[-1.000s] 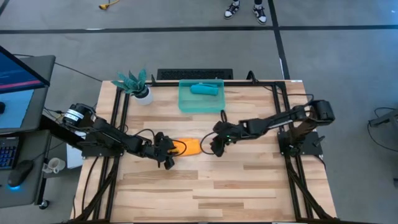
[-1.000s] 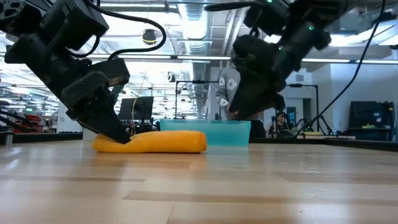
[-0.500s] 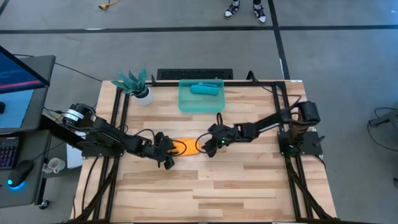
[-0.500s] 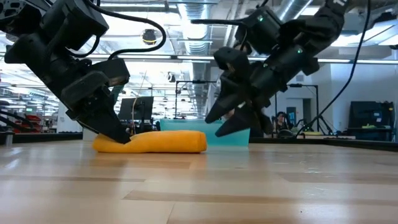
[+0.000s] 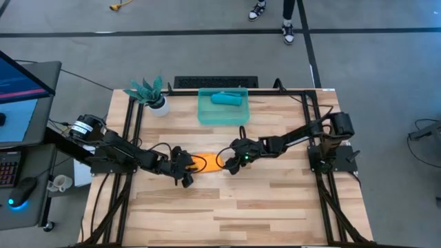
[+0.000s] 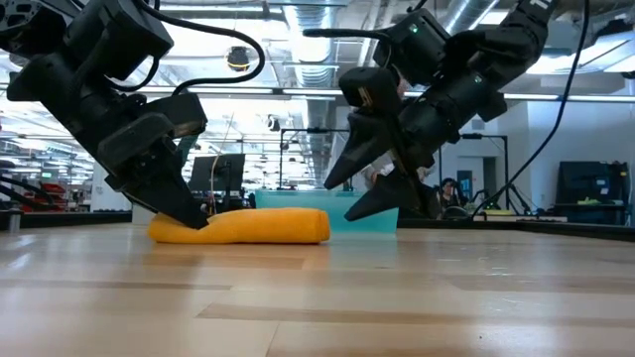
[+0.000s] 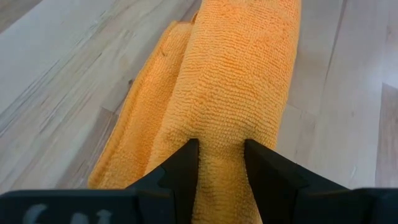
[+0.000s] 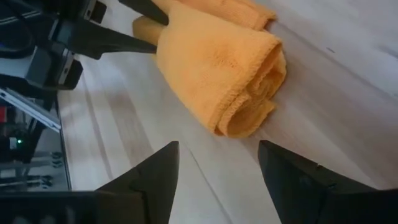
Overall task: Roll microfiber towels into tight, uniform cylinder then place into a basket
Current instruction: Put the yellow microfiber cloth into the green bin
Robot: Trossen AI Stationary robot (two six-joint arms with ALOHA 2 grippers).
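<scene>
— Pinching one end of the rolled orange towel [image 5: 207, 162], the left hand [image 5: 187, 167] pins it to the worktop [image 5: 275, 200]; and the right?

— Right hand [image 5: 225, 162] spread wide at the roll's other end; teal towel [image 5: 227, 98] lies in the basket [image 5: 207, 114].

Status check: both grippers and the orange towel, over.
Left gripper pinching one end of rolled orange towel. Right gripper open at other end, not gripping. Teal towel in basket. Path clear.
</scene>
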